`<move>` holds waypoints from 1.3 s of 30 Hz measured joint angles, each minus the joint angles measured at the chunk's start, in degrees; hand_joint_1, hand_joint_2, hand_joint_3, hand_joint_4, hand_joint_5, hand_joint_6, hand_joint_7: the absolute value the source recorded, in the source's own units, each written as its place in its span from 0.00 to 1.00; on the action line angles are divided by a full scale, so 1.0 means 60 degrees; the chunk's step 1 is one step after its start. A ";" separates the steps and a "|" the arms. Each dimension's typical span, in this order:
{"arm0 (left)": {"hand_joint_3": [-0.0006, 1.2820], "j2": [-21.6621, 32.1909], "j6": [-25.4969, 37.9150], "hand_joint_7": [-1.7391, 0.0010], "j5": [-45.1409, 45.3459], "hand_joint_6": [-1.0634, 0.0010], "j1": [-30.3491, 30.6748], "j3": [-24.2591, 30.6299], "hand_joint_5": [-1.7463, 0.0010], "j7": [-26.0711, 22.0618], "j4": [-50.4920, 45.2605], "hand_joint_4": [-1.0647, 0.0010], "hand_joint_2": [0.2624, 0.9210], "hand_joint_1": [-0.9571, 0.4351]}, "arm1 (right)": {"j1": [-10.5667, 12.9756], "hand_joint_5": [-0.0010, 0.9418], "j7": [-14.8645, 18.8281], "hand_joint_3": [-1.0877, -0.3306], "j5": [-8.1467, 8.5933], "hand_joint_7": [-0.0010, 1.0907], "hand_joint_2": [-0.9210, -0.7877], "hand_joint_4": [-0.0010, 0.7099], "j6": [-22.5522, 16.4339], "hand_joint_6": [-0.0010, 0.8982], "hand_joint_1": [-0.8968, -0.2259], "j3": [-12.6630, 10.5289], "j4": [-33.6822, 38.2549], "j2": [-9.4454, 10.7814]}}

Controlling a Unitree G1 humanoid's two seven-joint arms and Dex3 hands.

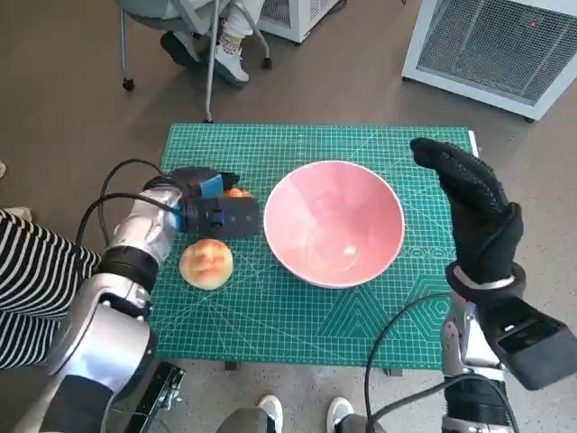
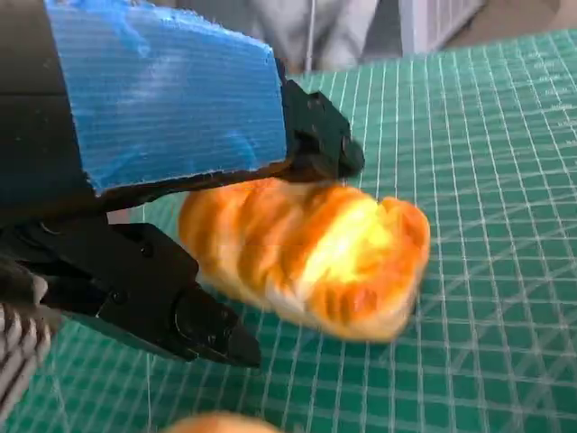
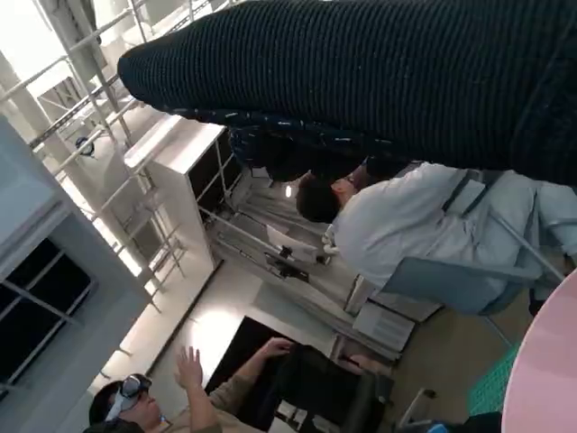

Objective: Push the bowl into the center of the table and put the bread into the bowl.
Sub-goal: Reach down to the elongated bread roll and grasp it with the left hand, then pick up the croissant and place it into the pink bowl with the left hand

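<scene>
Bread [image 2: 311, 257] sits right between our left hand's [image 1: 209, 209] fingers [image 2: 162, 302], and the left wrist view gives us the best seat: a golden, ridged loaf lying on the green cutting mat [image 1: 270, 316], one black finger arching over its top, another low beside it. We cannot tell from here whether those fingers actually press the crust or merely bracket it, so whether it is grasped or merely framed stays an open call. In the head view only a sliver of orange peeks out just past the blue tape on the back of the hand.

Just beside our left wrist, on the near side of those fingers, we see a second piece, a round bun [image 1: 206, 263], resting alone on the mat, touched by nothing.

Beyond the left fingertips, close but apart from them, stands the pink bowl [image 1: 334, 224], upright, with nothing in it, near the middle of the mat.

Over on the other side, our right hand [image 1: 473, 212] in its knitted glove is raised above the mat's far right corner, fingers bent over at the knuckles and holding nothing, apart from the bowl's rim.

In the right wrist view a person in a pale top [image 3: 424, 221] sits past the glove, another person [image 3: 180, 406] lower down.
</scene>
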 measured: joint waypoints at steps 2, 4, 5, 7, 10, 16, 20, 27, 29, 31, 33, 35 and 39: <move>0.03 -0.0009 -0.0111 0.72 0.0232 0.31 0.0141 -0.0253 0.72 0.0563 0.0012 0.32 0.93 0.67 | 0.0046 0.00 -0.0002 0.55 0.0002 0.32 0.00 0.16 0.0000 0.12 0.26 -0.0001 -0.0044 0.0001; 0.04 -0.0010 -0.0198 0.54 0.0462 0.36 0.0246 -0.0444 0.51 0.1042 0.0026 0.35 0.96 0.68 | 0.0097 0.00 -0.0004 0.55 0.0003 0.32 0.00 0.16 0.0000 0.12 0.26 -0.0003 -0.0087 0.0002; 0.04 -0.0009 -0.0217 0.51 0.0498 0.36 0.0254 -0.0493 0.47 0.1170 0.0031 0.35 0.97 0.68 | 0.0108 0.00 -0.0005 0.55 0.0004 0.32 0.00 0.16 0.0001 0.12 0.26 -0.0004 -0.0099 0.0002; 0.04 -0.0003 -0.0235 0.44 0.0550 0.36 0.0264 -0.0584 0.39 0.1384 0.0046 0.35 0.98 0.68 | 0.0126 0.00 -0.0005 0.55 0.0006 0.32 0.00 0.16 0.0002 0.11 0.26 -0.0002 -0.0136 0.0005; 0.03 -0.0002 -0.0238 0.40 0.0553 0.36 0.0272 -0.0626 0.34 0.1518 0.0062 0.35 0.99 0.69 | 0.0137 0.00 -0.0006 0.55 0.0008 0.33 0.00 0.17 0.0011 0.11 0.26 -0.0002 -0.0193 0.0008; 0.02 0.0003 -0.0235 0.37 0.0467 0.36 0.0268 -0.0578 0.34 0.1588 0.0068 0.33 0.99 0.69 | 0.0152 0.00 -0.0006 0.55 0.0015 0.33 0.00 0.16 0.0037 0.11 0.26 0.0001 -0.0261 0.0021; 0.02 0.0008 -0.0234 0.37 0.0385 0.36 0.0261 -0.0466 0.34 0.1594 0.0067 0.32 1.00 0.69 | 0.0159 0.00 -0.0015 0.55 0.0011 0.34 0.00 0.16 0.0038 0.10 0.26 0.0005 -0.0272 0.0045; 0.03 0.0054 -0.0300 0.35 0.0122 0.38 0.0239 -0.0127 0.36 0.1566 0.0061 0.32 1.00 0.69 | 0.0166 0.00 -0.0018 0.55 0.0016 0.35 0.00 0.16 0.0038 0.10 0.26 0.0021 -0.0272 0.0068; 0.03 0.0091 -0.0395 0.33 -0.0014 0.39 0.0203 0.0055 0.37 0.1565 0.0047 0.31 1.00 0.69 | 0.0167 0.00 -0.0018 0.55 0.0018 0.35 0.00 0.16 0.0038 0.10 0.26 0.0025 -0.0272 0.0071; 0.02 0.0133 -0.0509 0.35 -0.0166 0.39 0.0136 0.0246 0.36 0.1570 0.0019 0.30 1.00 0.69 | 0.0170 0.00 -0.0018 0.55 0.0019 0.35 0.00 0.16 0.0038 0.10 0.26 0.0029 -0.0272 0.0072; 0.02 0.0177 -0.0704 0.36 -0.0401 0.38 0.0058 0.0521 0.35 0.1618 -0.0045 0.30 1.00 0.69 | 0.0176 0.00 -0.0018 0.55 0.0020 0.35 0.00 0.16 0.0039 0.09 0.26 0.0033 -0.0272 0.0072; 0.02 0.0227 -0.0945 0.38 -0.0653 0.38 -0.0024 0.0780 0.34 0.1749 -0.0170 0.30 1.00 0.69 | 0.0192 0.00 -0.0018 0.55 0.0020 0.35 0.00 0.16 0.0040 0.09 0.26 0.0033 -0.0272 0.0072; 0.01 0.0336 -0.1447 0.39 -0.0999 0.37 -0.0237 0.1194 0.35 0.2120 -0.0523 0.29 1.00 0.69 | 0.0211 0.00 -0.0019 0.55 0.0017 0.36 0.00 0.16 0.0049 0.09 0.26 0.0046 -0.0272 0.0095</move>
